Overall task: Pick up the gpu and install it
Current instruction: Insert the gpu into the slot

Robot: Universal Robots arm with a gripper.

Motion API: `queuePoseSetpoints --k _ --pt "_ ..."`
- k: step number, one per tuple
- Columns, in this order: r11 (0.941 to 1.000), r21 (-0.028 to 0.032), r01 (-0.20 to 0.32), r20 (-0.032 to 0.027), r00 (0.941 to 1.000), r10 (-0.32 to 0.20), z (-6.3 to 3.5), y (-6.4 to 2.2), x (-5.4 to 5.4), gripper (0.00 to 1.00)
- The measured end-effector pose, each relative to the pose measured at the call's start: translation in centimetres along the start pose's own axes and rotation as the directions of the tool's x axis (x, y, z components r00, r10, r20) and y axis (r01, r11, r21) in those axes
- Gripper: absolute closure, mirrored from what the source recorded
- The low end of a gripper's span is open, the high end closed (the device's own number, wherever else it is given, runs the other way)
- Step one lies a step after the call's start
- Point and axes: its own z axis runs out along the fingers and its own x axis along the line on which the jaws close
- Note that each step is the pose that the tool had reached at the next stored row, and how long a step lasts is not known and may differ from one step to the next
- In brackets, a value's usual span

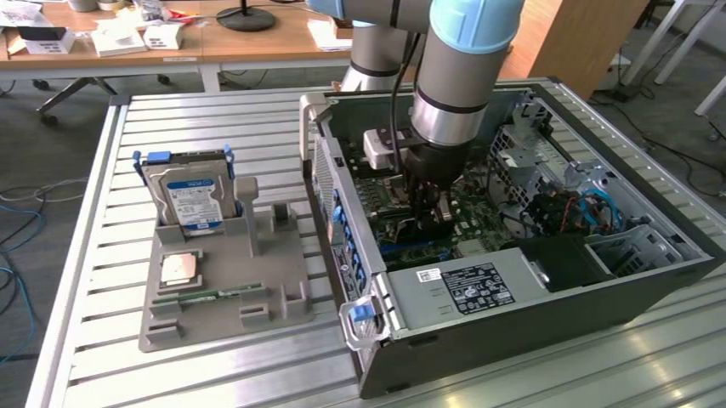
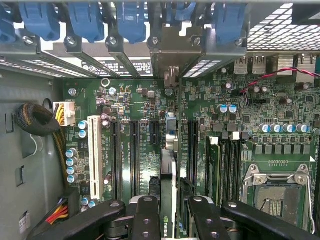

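GPU held edge-on over motherboard slots.
Exterior view, frame centre: gripper [image 1: 431, 217] stood inside the computer case [image 1: 635, 289]. Wrist view, lower centre: jaws clenched on the gpu [image 2: 170, 200], edge-on above the motherboard [image 2: 250, 115]; judged light, stiff, fragile, best gripped by its top edge.

Work area. A ribbed metal bench [image 1: 204, 357] stands on a grey floor [image 1: 46, 136]. Behind it, wooden desks [image 1: 227, 42] carry boxes, papers and a black lamp base [image 1: 253, 17]. A wooden panel [image 1: 573, 38] rises toward the exterior view's right. Loose cables [image 1: 17, 208] lie on the floor. Lighting is even.
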Motion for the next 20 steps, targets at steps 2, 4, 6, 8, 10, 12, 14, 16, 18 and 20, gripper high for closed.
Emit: queuePoseSetpoints --k 2,4,6,8,10,12,14,16,18,20 --pt "1.0 0.0001 0.0 0.0 1.0 0.0 0.0 0.01 0.0 0.74" --pt "1.0 0.0 0.0 0.0001 1.0 0.0 0.01 0.01 0.0 0.74" --pt "1.0 0.0 0.0 0.0 1.0 0.0 0.01 0.01 0.0 0.74" --pt "1.0 -0.0004 0.0 -0.0008 1.0 0.0 0.0 0.01 0.0 0.74" --pt "1.0 -0.0007 0.0 -0.0013 1.0 0.0 0.0 0.01 0.0 0.74" --pt "1.0 -0.001 0.0 -0.0017 1.0 0.0 -0.01 0.01 0.0 0.74" --pt "1.0 -0.0014 0.0 -0.0015 1.0 0.0 -0.04 0.01 -0.01 0.74" --pt "1.0 -0.0019 0.0 -0.0015 1.0 0.0 -0.09 0.01 -0.01 0.74" --pt "1.0 -0.0024 0.0 -0.0017 1.0 0.0 -0.16 0.01 0.0 0.74" --pt "1.0 -0.0027 0.0 -0.0016 1.0 0.0 -0.21 0.01 -0.01 0.74"
